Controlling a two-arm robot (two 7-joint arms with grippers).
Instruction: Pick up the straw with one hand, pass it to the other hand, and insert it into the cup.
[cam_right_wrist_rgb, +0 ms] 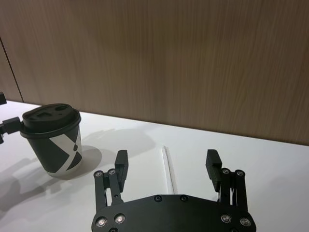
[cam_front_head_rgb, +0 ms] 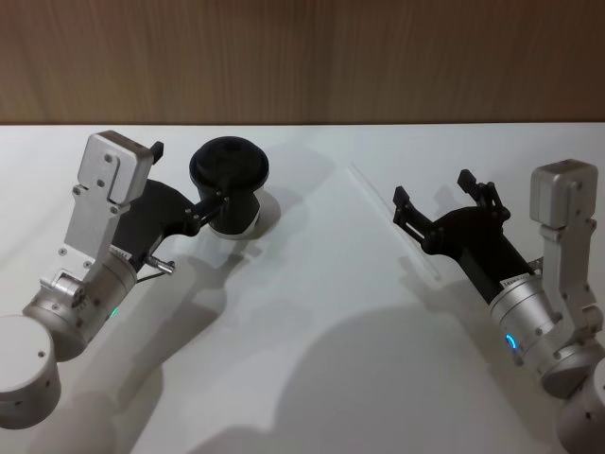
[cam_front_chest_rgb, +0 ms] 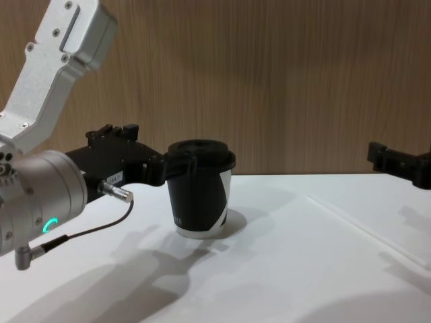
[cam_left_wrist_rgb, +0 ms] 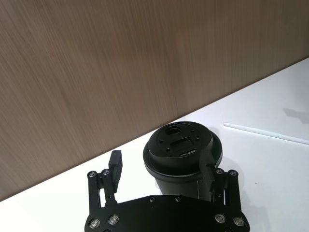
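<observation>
The black cup point(cam_front_head_rgb: 230, 180) with its black lid stands upright at the far left of the white table point(cam_front_head_rgb: 312, 312). My left gripper point(cam_front_head_rgb: 189, 175) is open beside it, one finger point(cam_left_wrist_rgb: 208, 169) resting against the cup's point(cam_left_wrist_rgb: 181, 152) rim, the other finger clear of it. The white straw point(cam_front_head_rgb: 402, 222) lies flat on the table at the right. Above it hovers my right gripper point(cam_front_head_rgb: 435, 191), open, with the straw point(cam_right_wrist_rgb: 167, 169) between its spread fingers and nothing held. The chest view shows the cup point(cam_front_chest_rgb: 199, 195), the left gripper point(cam_front_chest_rgb: 145, 153) and the straw point(cam_front_chest_rgb: 357, 229).
A wooden wall point(cam_front_head_rgb: 302, 57) runs along the table's far edge. The cup point(cam_right_wrist_rgb: 53, 142) sits well to one side of the right gripper point(cam_right_wrist_rgb: 166, 162). Open table surface lies between the two arms and toward the front.
</observation>
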